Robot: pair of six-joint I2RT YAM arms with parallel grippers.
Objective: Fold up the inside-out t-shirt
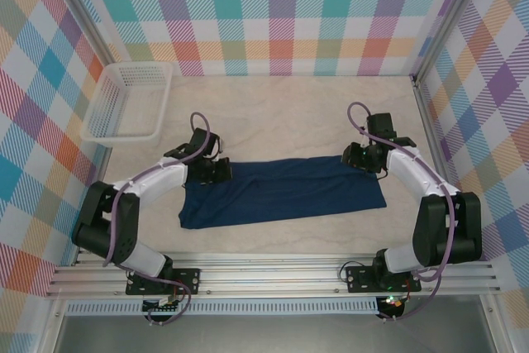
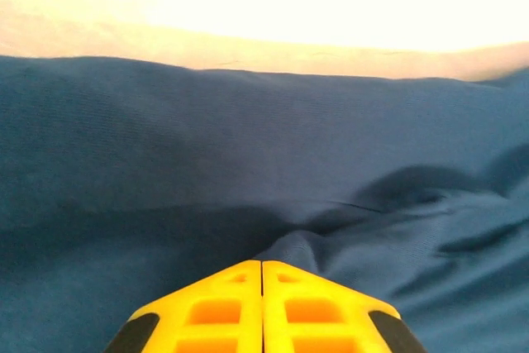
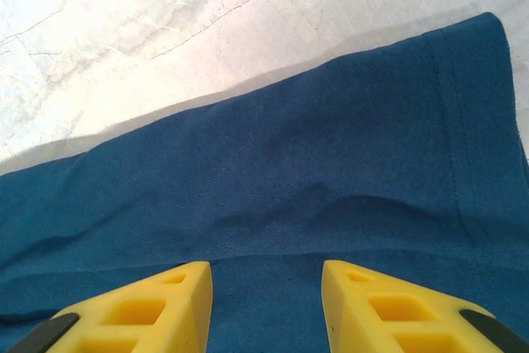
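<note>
Left gripper (image 2: 262, 264): jaws pressed together, empty, just above the inside-out t-shirt (image 1: 281, 192), which lies flat on table (image 1: 289, 113). Right gripper (image 3: 266, 269): jaws spread over its far-right corner. I'd grip the shirt with both, then lift evenly.

Basket (image 1: 139, 66) far left, t-shirt (image 1: 281, 188) mid-table

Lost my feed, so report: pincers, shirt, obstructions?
Left pincer shut, empty above t-shirt fabric. Right pincer open over its far right corner. It lies flat in a band. Basket apart, far left.
</note>
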